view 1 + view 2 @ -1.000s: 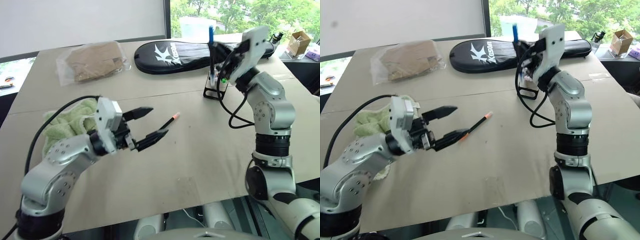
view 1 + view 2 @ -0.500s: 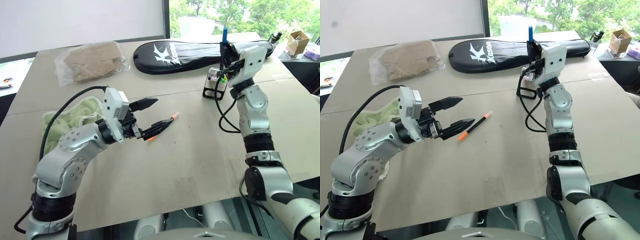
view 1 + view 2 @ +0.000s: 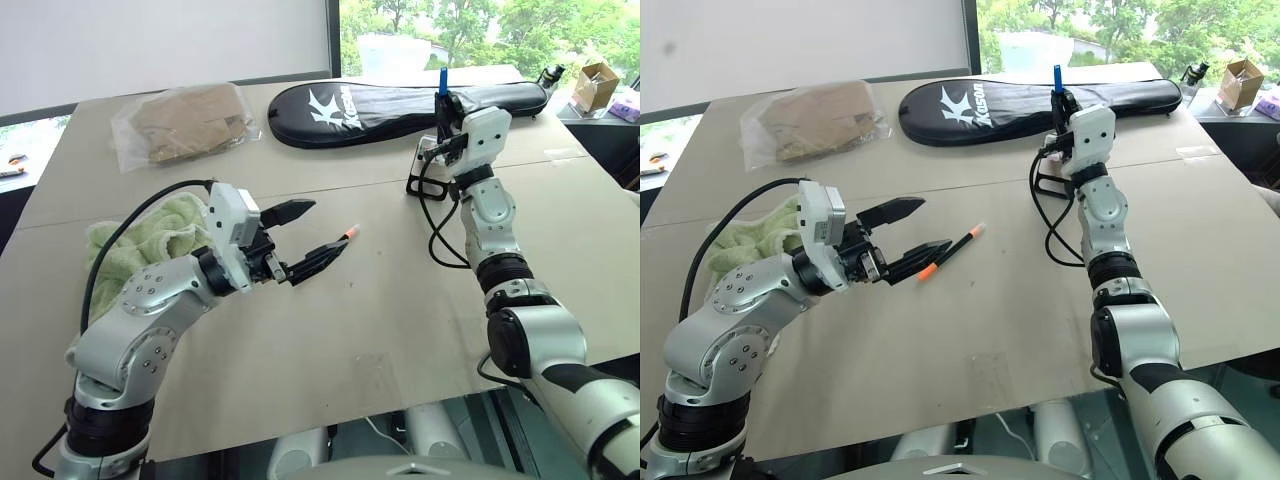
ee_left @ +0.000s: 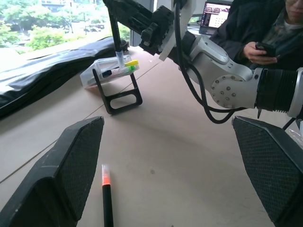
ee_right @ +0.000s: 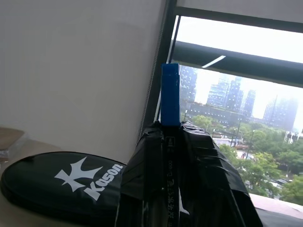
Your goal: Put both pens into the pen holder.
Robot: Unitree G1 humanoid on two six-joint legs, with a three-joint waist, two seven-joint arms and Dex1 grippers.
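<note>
A black pen with a blue cap (image 5: pixel 169 94) stands upright in my right gripper (image 3: pixel 1061 100), which is shut on it. It hangs directly over the pen holder (image 4: pixel 116 78), a small black frame with a whitish top, and its lower end reaches into that top. The other pen (image 3: pixel 962 241), black with an orange end, lies flat on the table. My left gripper (image 3: pixel 935 223) hovers open just over its near end; the orange tip (image 4: pixel 105 179) shows between the fingers (image 4: pixel 71 161).
A long black racket bag (image 3: pixel 350 100) lies behind the holder. A clear plastic bag of brown material (image 3: pixel 185 120) sits at the back left, and a green towel (image 3: pixel 150 230) lies under my left arm. A seated person (image 4: pixel 255 28) is beyond the table.
My right arm has come down and forward, lowering the blue-capped pen onto the pen holder. The left gripper stays open over the orange-ended pen.
</note>
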